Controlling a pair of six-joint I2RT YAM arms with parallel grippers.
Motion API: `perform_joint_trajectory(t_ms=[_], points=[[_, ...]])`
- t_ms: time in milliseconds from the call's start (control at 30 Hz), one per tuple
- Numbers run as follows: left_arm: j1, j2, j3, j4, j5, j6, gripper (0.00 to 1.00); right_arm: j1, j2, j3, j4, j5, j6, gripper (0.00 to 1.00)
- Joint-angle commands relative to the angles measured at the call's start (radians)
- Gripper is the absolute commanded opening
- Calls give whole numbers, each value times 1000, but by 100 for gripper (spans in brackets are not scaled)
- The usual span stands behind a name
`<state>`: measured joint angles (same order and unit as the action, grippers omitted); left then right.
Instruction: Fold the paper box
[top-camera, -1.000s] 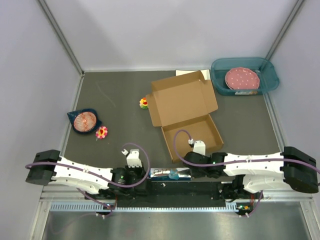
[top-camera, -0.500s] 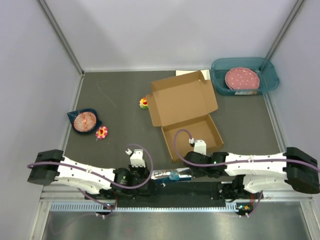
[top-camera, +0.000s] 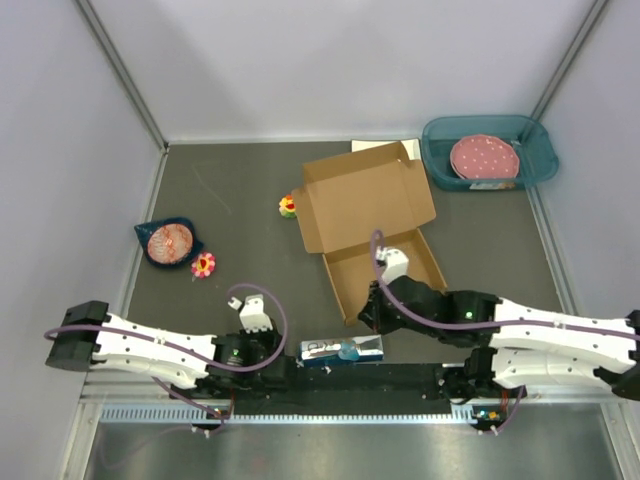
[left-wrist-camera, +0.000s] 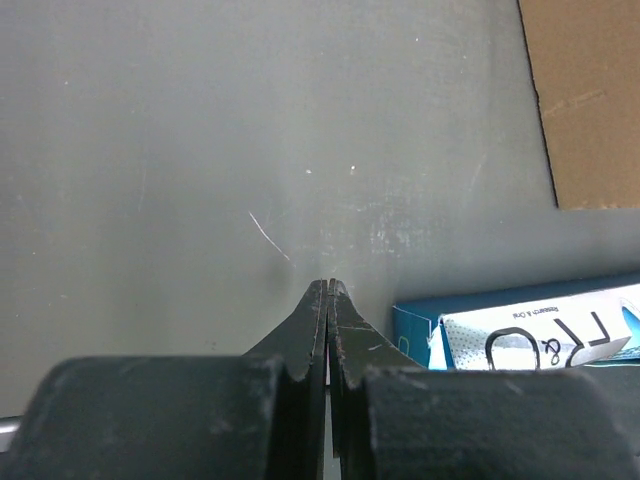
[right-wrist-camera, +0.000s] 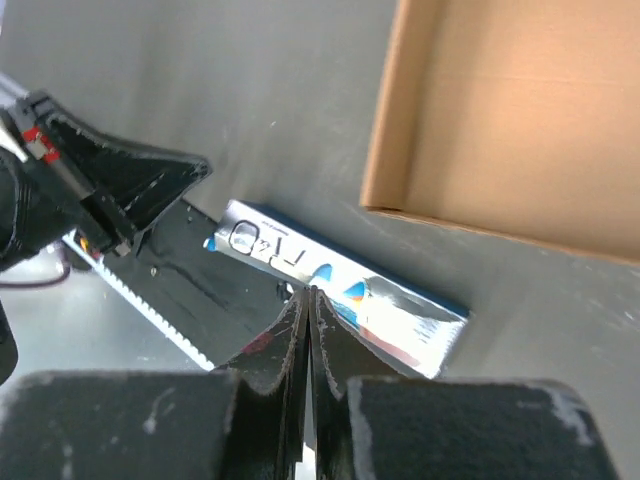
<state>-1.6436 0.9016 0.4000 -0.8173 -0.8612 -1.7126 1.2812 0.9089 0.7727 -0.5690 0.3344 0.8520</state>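
Black and wedge-shaped, the left hand (left-wrist-camera: 328, 290) has its two fingers pressed together with nothing between them. It sits low over bare surface at the near edge of the dark grey desk (top-camera: 240, 190). Just beside its tips, toward the right edge, lies a blue-and-white carton (top-camera: 342, 351), flat and parallel to the near edge.

The right hand (right-wrist-camera: 308, 293) is likewise pressed shut and empty. In the right wrist view its tips lie over the carton's long side; whether they touch it cannot be told. From above, this hand is near the near-left corner of the paper box (top-camera: 370, 225).

The paper box, brown corrugated cardboard, lies open at the middle of the desk, slightly askew to the edges. Its tray half, walls raised, faces the near edge. Its lid half is laid back toward the far edge, with side flaps standing.

A teal tray (top-camera: 540, 160) in the far right corner holds a pink dotted plate (top-camera: 484, 157). Near the left edge rests a dark blue bowl (top-camera: 170, 242), with a small flower (top-camera: 203, 265) just beside it. A second flower (top-camera: 288, 206) lies by the lid's left flap.
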Motion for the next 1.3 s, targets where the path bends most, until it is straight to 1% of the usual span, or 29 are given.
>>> perform_joint_trajectory(t_ms=[0, 67, 300, 400, 667, 1000, 1133, 1267], points=[[-1, 26, -7, -16, 5, -35, 0, 12, 195, 61, 166, -184, -175, 0], [-1, 36, -7, -16, 14, -33, 0, 12, 305, 89, 155, -239, -200, 0], [-2, 4, -35, 3, 28, -35, 0, 12, 447, 146, 178, -271, -251, 0], [-2, -15, -52, 15, 42, -28, 0, 12, 482, 160, 189, -278, -257, 0], [-2, -15, -75, 87, 74, 11, 0, 15, 564, 163, 239, -321, -243, 0], [-2, -9, -76, 139, 83, 37, 0, 18, 628, 105, 274, -346, -217, 0], [-2, -18, -76, 216, 87, 126, 0, 26, 645, 85, 285, -354, -206, 0], [-2, -15, -79, 227, 83, 133, 0, 38, 642, 63, 287, -337, -186, 0]])
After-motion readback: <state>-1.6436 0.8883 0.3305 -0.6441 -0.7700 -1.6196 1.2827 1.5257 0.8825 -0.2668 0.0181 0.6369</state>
